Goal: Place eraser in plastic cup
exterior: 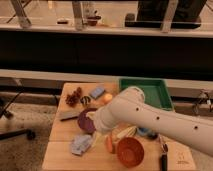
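A purple plastic cup (85, 121) sits flat at the middle left of the wooden table (60, 152). A blue-grey block that may be the eraser (97, 92) sits at the back, next to an orange ball (107, 98). A dark flat bar (69, 116) lies left of the cup. My white arm (150, 120) reaches in from the lower right. My gripper (97, 126) is at its end, high above the table and mostly hidden by the arm. I cannot see anything held.
A green tray (162, 92) stands at the back right. A brown cluster (73, 97) and a small black item (85, 100) sit back left. At the front lie a crumpled blue-grey cloth (80, 144), a carrot (109, 144), an orange-brown bowl (131, 151) and a black-handled tool (163, 159).
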### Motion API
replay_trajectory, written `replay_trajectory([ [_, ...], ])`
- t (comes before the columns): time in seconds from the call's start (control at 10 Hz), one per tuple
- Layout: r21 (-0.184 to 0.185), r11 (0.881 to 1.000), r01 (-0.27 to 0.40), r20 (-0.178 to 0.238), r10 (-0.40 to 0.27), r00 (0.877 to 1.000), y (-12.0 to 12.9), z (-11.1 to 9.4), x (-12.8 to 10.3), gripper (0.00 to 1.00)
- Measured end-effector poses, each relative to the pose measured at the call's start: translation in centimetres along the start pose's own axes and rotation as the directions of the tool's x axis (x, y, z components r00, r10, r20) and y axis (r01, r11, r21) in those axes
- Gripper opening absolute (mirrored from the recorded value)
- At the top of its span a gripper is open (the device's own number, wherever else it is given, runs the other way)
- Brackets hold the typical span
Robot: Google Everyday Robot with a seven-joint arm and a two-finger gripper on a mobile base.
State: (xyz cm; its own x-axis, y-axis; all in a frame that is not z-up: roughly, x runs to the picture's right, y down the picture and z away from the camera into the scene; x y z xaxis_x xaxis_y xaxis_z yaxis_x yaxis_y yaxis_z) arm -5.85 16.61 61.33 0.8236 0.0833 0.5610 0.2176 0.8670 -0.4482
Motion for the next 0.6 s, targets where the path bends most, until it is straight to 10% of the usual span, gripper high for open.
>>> replay_trajectory([
  [0.6, 0.027, 0.999, -0.040, 0.031, 0.039, 0.999, -1.1, 1.1, 1.0, 0.80],
])
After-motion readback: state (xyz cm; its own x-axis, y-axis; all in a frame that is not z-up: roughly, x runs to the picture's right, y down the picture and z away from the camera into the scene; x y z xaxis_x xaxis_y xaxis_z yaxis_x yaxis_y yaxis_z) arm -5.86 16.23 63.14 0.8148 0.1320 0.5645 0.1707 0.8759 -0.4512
